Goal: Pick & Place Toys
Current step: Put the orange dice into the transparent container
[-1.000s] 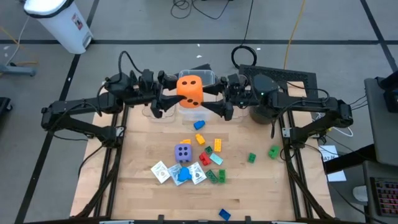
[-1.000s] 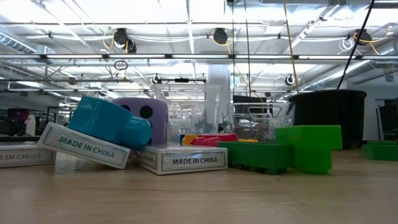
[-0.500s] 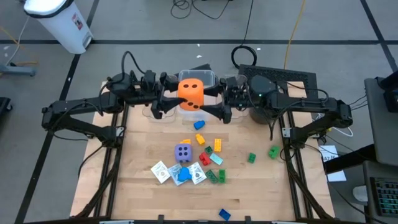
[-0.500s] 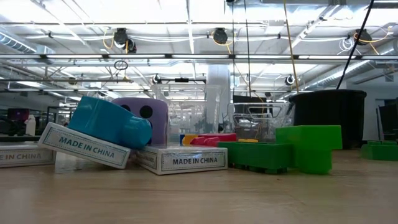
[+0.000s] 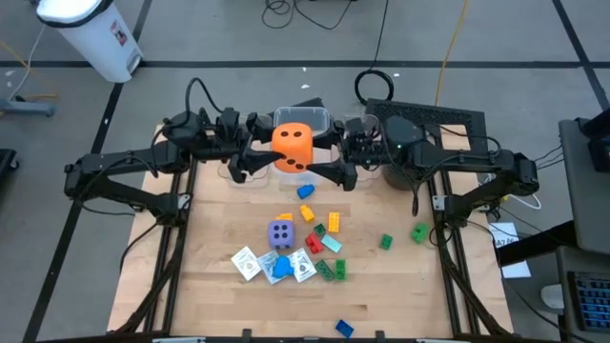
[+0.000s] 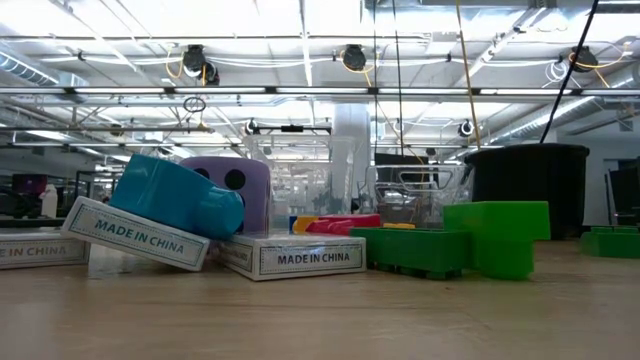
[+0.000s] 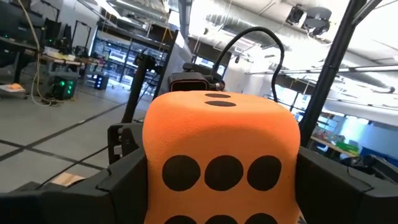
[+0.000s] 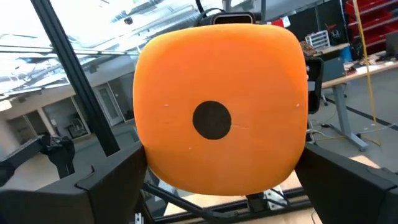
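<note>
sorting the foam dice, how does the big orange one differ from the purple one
The orange foam die is clearly bigger than the purple foam die. The orange one is up in the air between the left gripper and right gripper; the purple one rests on the wooden table among the bricks. Both are dotted, round-edged cubes.

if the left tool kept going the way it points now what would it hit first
The orange die, already between the left tool's fingers. Right behind it comes the right tool, facing it from the die's other side.
</note>
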Available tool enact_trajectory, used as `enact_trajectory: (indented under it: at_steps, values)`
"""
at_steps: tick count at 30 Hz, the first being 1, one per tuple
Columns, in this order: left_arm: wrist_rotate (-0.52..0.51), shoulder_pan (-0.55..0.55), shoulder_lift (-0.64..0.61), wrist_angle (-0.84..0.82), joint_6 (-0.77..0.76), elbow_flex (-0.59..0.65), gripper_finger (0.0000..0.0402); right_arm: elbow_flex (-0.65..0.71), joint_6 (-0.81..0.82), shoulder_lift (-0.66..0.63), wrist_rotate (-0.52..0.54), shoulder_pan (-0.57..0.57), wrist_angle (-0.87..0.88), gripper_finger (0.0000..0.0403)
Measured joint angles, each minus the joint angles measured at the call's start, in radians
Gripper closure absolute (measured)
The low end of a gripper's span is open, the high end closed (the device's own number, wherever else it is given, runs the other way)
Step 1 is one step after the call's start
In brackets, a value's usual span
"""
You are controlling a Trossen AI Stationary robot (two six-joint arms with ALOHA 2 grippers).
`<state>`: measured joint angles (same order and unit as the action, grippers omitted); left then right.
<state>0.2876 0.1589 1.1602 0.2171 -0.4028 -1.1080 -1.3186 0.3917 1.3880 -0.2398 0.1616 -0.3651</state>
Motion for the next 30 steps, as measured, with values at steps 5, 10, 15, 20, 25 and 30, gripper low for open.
enact_trajectory:
  at_steps: [5, 10, 15, 20, 25, 30]
  values:
    - [0.011, 0.000, 0.010, 0.004, -0.006, -0.001, 0.0092, 0.001, 0.025, -0.002, -0.003, 0.000, 0.007, 0.0025]
    - [0.023, 0.000, 0.028, 0.009, -0.019, -0.002, 0.0092, 0.001, 0.064, -0.005, -0.005, 0.000, 0.012, 0.0025]
    - [0.029, 0.000, 0.036, 0.005, -0.018, -0.002, 0.0092, 0.001, 0.089, -0.005, -0.006, 0.000, 0.021, 0.0032]
    - [0.032, 0.000, 0.037, -0.005, -0.011, -0.001, 0.0092, 0.000, 0.097, -0.005, -0.007, 0.000, 0.045, 0.0052]
    - [0.035, 0.000, 0.037, -0.009, -0.007, 0.000, 0.0090, 0.000, 0.095, -0.005, -0.009, 0.000, 0.068, 0.0072]
    - [0.030, 0.000, 0.037, -0.008, -0.014, 0.000, 0.0072, 0.000, 0.090, -0.005, -0.005, 0.000, 0.070, 0.0076]
